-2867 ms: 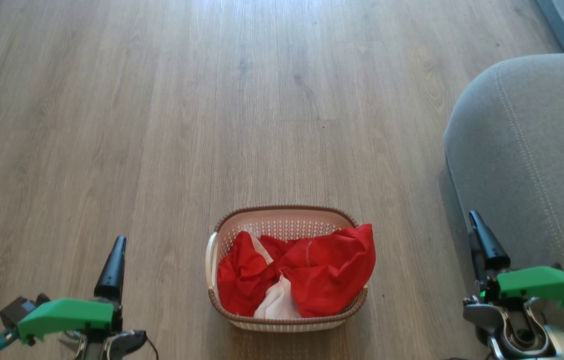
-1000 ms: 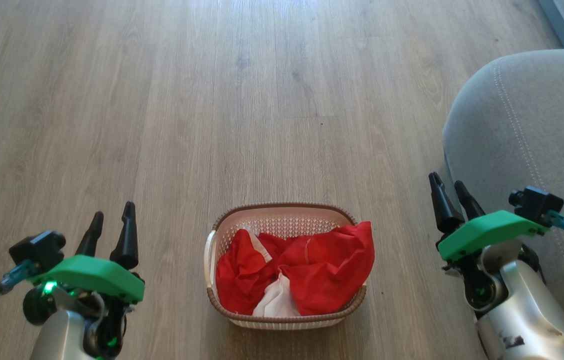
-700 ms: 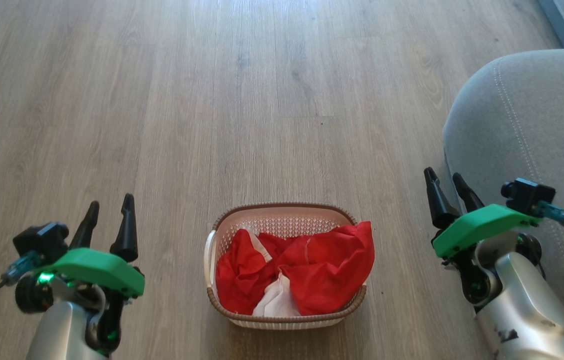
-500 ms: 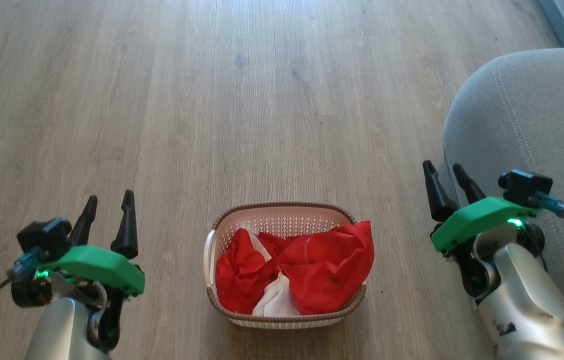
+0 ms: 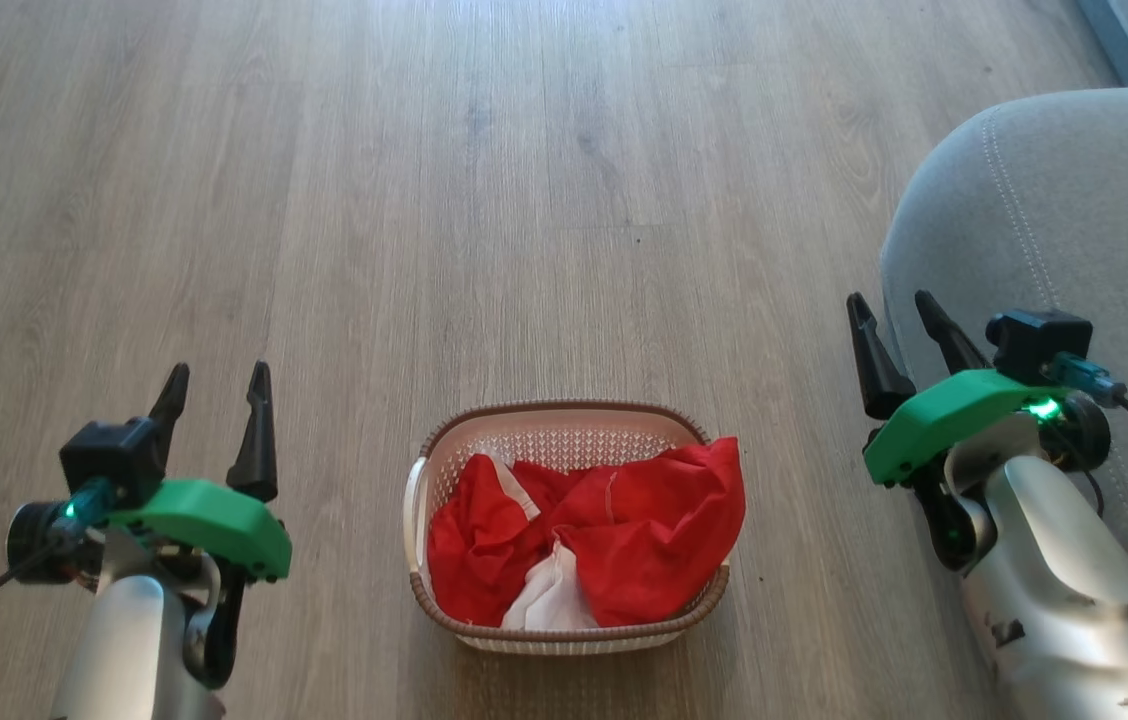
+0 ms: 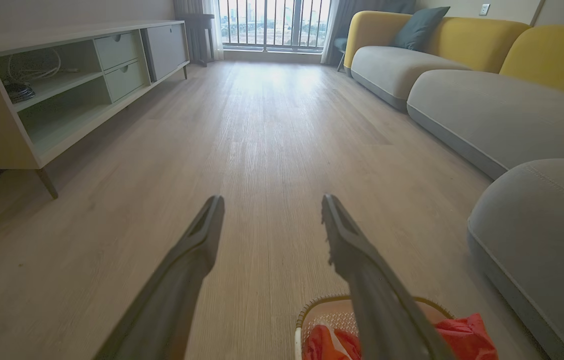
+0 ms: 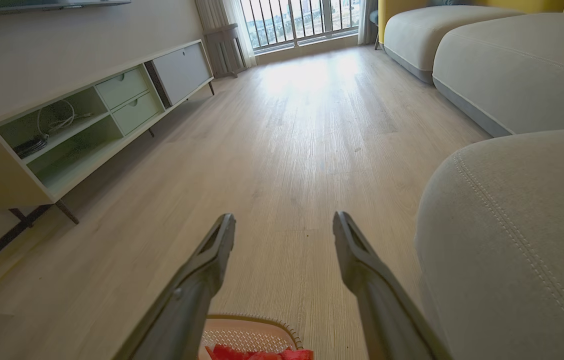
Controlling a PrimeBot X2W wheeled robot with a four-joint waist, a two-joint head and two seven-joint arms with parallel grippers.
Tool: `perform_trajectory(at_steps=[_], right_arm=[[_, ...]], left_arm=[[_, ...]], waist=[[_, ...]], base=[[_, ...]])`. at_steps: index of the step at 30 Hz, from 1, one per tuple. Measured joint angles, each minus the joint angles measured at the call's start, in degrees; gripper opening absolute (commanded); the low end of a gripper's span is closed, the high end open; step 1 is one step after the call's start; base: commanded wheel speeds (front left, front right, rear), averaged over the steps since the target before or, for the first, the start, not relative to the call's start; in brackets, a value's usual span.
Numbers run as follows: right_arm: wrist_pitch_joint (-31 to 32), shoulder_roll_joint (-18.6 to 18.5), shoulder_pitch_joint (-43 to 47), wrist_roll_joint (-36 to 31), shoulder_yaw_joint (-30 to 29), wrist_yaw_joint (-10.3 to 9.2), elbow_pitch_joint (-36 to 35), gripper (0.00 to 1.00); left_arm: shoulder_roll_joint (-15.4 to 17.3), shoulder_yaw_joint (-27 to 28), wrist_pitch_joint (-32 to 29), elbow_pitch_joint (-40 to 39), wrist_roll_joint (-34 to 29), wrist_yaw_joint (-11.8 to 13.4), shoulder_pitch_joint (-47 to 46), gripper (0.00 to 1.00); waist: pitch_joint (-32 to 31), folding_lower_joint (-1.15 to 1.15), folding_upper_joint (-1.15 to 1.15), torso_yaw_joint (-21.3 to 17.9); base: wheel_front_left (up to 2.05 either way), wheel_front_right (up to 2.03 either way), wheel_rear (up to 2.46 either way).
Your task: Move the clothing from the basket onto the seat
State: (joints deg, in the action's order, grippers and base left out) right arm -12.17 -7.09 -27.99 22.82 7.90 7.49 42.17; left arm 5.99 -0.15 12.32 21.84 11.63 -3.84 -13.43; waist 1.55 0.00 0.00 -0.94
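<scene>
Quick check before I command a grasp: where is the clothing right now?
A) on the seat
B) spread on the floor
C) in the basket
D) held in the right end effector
C: the clothing lies heaped in the basket, while the left end effector and the right end effector are open and empty on either side of it.

Clothing (image 5: 644, 540): bright red with white patches. Basket (image 5: 564, 445): cream perforated walls, brown woven-look rim. Seat (image 5: 1094, 210): light grey, one pale stitching line. Floor (image 5: 374, 200): light wood-grain planks. Left gripper (image 5: 219, 368) and right gripper (image 5: 890, 297): black jaws, green covers. Sofa (image 6: 462, 40): yellow back, grey cushions.
</scene>
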Motion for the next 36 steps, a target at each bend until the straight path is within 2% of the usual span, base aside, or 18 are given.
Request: perform_trajectory(at_steps=[15, 26, 36], right_arm=[[-2.1, -0.2, -3.4, -9.3, -0.1, 0.0, 2.3, 1.0], [-2.1, -0.2, -4.3, -9.8, -1.8, 0.0, 0.8, 1.0], [-2.3, 0.0, -7.2, -11.9, -3.2, 0.01, -7.0, 1.0]], left_arm=[[0.0, 1.0, 2.0, 1.3, -8.8, 0.0, -2.2, 1.0], [-1.1, 2.7, 2.0, 2.1, -7.5, -1.6, -3.7, 1.0], [-2.6, 2.3, 2.0, 3.8, -4.8, -3.1, -7.8, 1.0]], waist=[[0.7, 0.0, 0.0, -0.2], [3.6, 0.0, 0.0, -0.5], [10.6, 0.0, 0.0, -1.2]], base=[[0.0, 0.0, 0.0], [0.0, 0.0, 0.0], [0.0, 0.0, 0.0]])
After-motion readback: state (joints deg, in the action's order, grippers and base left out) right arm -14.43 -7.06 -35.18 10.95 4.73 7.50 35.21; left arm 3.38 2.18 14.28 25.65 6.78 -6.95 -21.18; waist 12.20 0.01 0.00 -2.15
